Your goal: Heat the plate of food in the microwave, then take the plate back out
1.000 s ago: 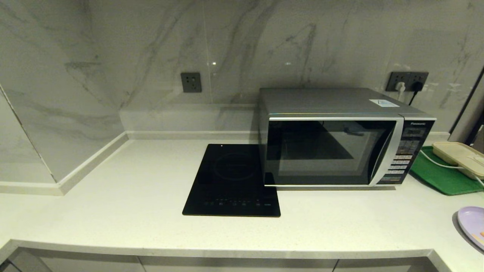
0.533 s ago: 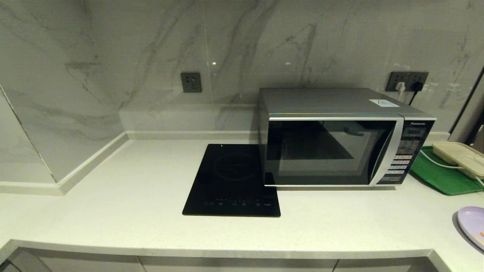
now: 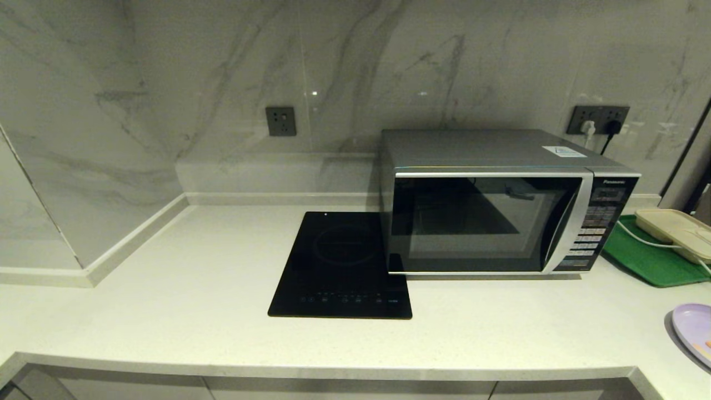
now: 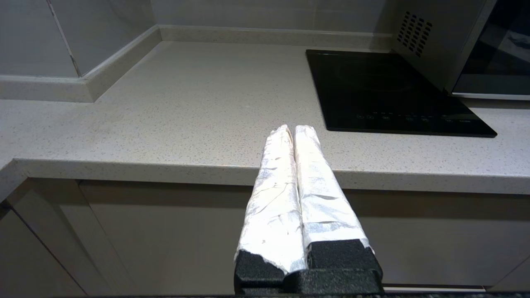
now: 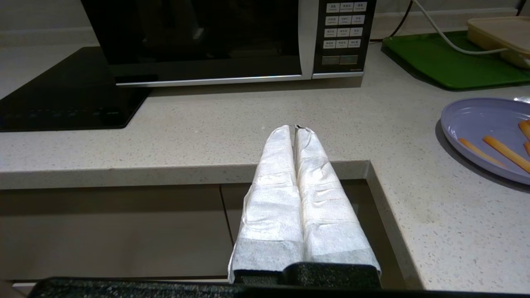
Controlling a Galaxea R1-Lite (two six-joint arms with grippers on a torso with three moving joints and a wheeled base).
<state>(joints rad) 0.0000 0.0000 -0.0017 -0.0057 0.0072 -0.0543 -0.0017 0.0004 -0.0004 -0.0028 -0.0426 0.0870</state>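
Head view, microwave (image 3: 489,216) door shut, "Panasonic" above keypad

Head view high, facing bench (image 3: 194,311) and wall, both wrist views low before its front edge, all three sharing the cooktop (image 3: 341,266) and microwave (image 3: 500,205)

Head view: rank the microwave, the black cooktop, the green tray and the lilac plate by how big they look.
1. microwave
2. black cooktop
3. green tray and lilac plate: both cut off by the frame edge, so unranked.
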